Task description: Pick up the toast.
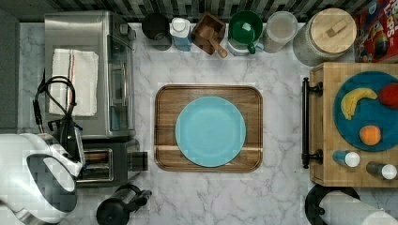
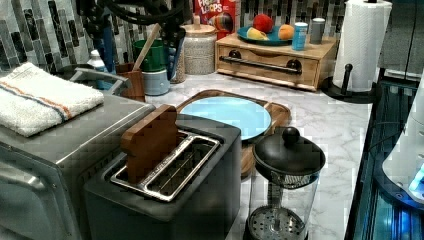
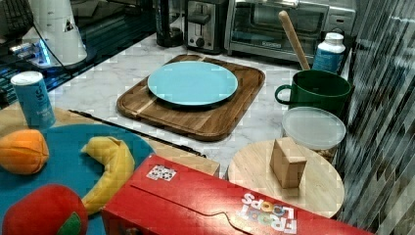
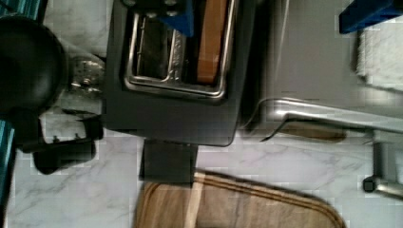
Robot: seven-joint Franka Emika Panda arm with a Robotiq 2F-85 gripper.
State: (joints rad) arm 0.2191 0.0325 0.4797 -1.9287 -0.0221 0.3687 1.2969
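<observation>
The toast [image 2: 149, 141] stands upright in the toaster [image 2: 170, 190] slot nearer the toaster oven [image 2: 45, 165], as the gripper [image 4: 271, 16] hangs above, its blue fingers [image 4: 178, 19] spread wide either side.

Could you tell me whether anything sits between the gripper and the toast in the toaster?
Nothing visible blocks it. The toast stands upright in the toaster's slot nearer the toaster oven, its top clear of the slot. In the wrist view the gripper's blue fingers are right above, with open air between.
</observation>
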